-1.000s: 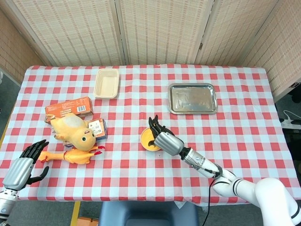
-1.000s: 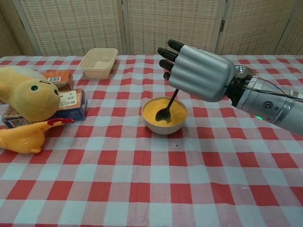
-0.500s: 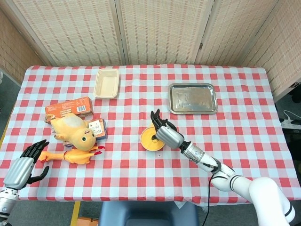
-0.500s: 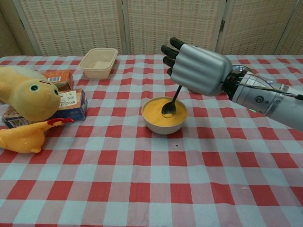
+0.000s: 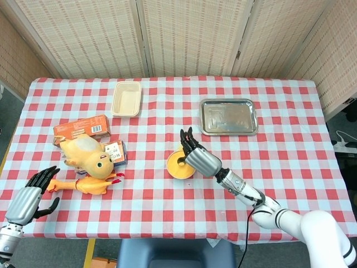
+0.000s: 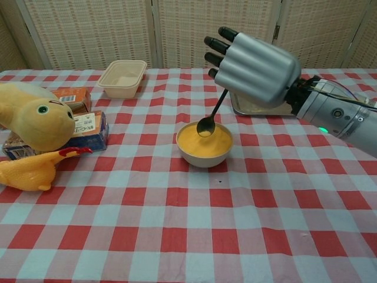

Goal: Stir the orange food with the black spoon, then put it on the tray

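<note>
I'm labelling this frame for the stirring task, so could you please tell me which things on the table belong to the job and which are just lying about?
Belong to the job:
black spoon, held by the right hand
bowl of orange food
metal tray

Just lying about:
beige container
orange box
yellow plush toy
rubber chicken

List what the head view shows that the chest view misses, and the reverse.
Only the head view shows the left hand, empty with fingers apart, over the table's near-left corner, and the whole tray. Only the chest view shows the black spoon, its bowl at the orange food's surface. Both show the right hand gripping the spoon above the bowl, and the yellow toys.
</note>
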Action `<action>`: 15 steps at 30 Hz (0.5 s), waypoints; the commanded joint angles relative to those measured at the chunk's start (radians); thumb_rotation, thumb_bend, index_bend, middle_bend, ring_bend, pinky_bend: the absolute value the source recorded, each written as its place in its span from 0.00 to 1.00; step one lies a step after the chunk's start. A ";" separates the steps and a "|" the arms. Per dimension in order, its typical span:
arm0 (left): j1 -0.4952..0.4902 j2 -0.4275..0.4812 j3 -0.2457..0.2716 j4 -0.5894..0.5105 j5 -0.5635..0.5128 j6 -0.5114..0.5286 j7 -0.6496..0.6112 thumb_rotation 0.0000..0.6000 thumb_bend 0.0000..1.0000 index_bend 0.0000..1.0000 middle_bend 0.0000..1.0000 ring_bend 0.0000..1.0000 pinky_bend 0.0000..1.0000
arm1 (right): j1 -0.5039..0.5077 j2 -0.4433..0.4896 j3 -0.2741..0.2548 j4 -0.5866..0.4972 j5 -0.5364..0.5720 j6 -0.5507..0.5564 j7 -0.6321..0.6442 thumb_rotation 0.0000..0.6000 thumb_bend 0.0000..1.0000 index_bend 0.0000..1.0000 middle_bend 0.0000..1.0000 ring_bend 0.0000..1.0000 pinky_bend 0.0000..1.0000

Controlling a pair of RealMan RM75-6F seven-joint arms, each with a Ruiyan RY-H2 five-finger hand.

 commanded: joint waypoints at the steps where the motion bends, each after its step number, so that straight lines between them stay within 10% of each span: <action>1: 0.001 0.001 0.000 -0.001 0.002 0.004 -0.001 1.00 0.45 0.00 0.00 0.00 0.09 | -0.004 0.004 -0.008 -0.020 -0.002 -0.007 -0.008 1.00 0.37 0.98 0.31 0.13 0.24; 15: 0.004 0.007 0.003 -0.001 0.009 0.012 -0.012 1.00 0.45 0.00 0.00 0.00 0.09 | 0.009 -0.026 -0.022 -0.005 -0.002 -0.078 -0.071 1.00 0.37 0.98 0.31 0.13 0.24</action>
